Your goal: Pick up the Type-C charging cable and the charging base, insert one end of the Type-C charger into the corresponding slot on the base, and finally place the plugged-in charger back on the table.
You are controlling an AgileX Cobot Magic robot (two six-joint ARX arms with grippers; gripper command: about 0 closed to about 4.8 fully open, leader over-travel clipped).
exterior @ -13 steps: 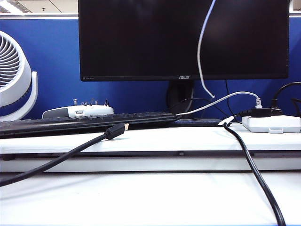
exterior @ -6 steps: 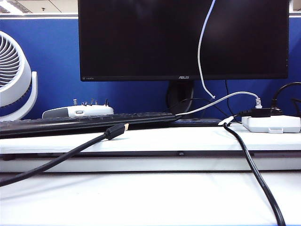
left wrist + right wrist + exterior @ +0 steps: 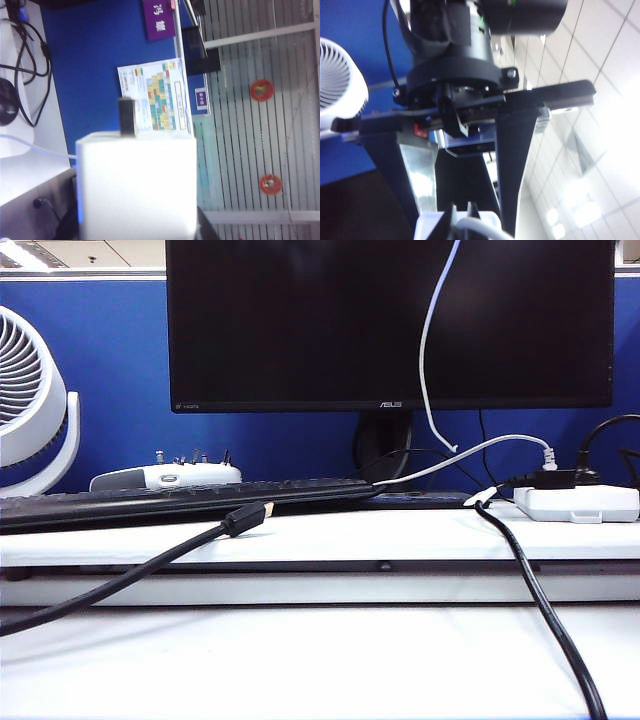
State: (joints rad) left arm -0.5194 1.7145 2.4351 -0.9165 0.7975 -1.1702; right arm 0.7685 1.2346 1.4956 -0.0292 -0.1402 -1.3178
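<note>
My left gripper (image 3: 137,220) is shut on the charging base (image 3: 137,185), a white block that fills the near part of the left wrist view, with dark fingers at both of its sides. A small dark piece (image 3: 128,116) stands against the base's far face. In the right wrist view my right gripper (image 3: 462,217) is shut on the Type-C charging cable (image 3: 480,227), right at the white base (image 3: 427,224), which sits between the left arm's black fingers (image 3: 515,150). In the exterior view the thin white cable (image 3: 428,350) hangs before the monitor; neither gripper shows there.
A black cable with a gold-tipped plug (image 3: 245,518) lies over the table's raised ledge (image 3: 330,536). Behind it are a keyboard (image 3: 180,498), a monitor (image 3: 390,325), a fan (image 3: 30,400) and a white power strip (image 3: 575,502) with black plugs. A thick black cable (image 3: 540,610) runs down at the right.
</note>
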